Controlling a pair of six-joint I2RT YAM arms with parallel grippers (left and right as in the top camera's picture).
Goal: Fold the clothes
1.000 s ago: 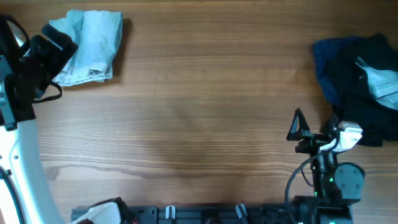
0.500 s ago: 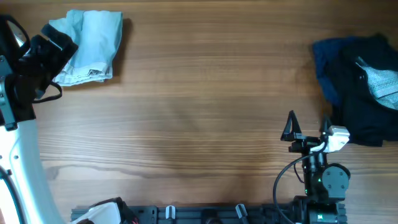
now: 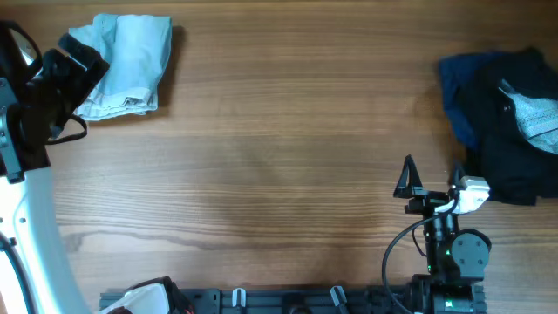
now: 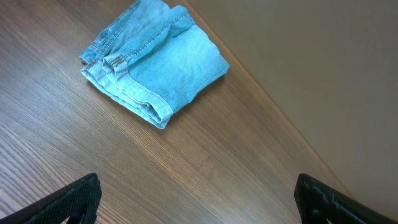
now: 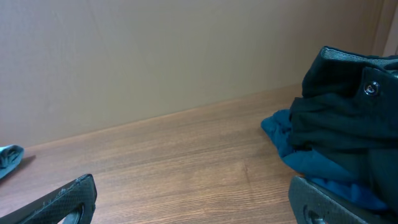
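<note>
1. Table (image 3: 279, 148) – brown wood grain that fills the overhead view. Its far edge meets a plain tan wall (image 5: 186, 56) in the right wrist view.
2. Heap (image 3: 493, 131) – dark navy garments bunched at the right edge of the overhead frame, in its upper half. A brighter blue fold shows on its left side, and a pale piece (image 3: 534, 113) lies on top near the frame edge. In the right wrist view the heap (image 5: 342, 130) sits at the right, resting on the table, with a metal snap visible on the dark cloth.
3. Shorts (image 3: 126, 65) – pale faded denim, folded into a compact bundle at the upper left of the overhead frame. In the left wrist view the shorts (image 4: 155, 62) lie in the upper left, hems and stitched seams stacked along the lower edge.
4. Left gripper (image 4: 196, 190) – jaws spread wide, one finger in each bottom corner of its wrist view, with only bare table between them. It holds nothing, and the shorts lie clear ahead of it.
5. Right gripper (image 3: 432, 179) – at the lower right of the overhead frame, just left of the heap and not touching it. Its jaws are wide apart and empty.
</note>
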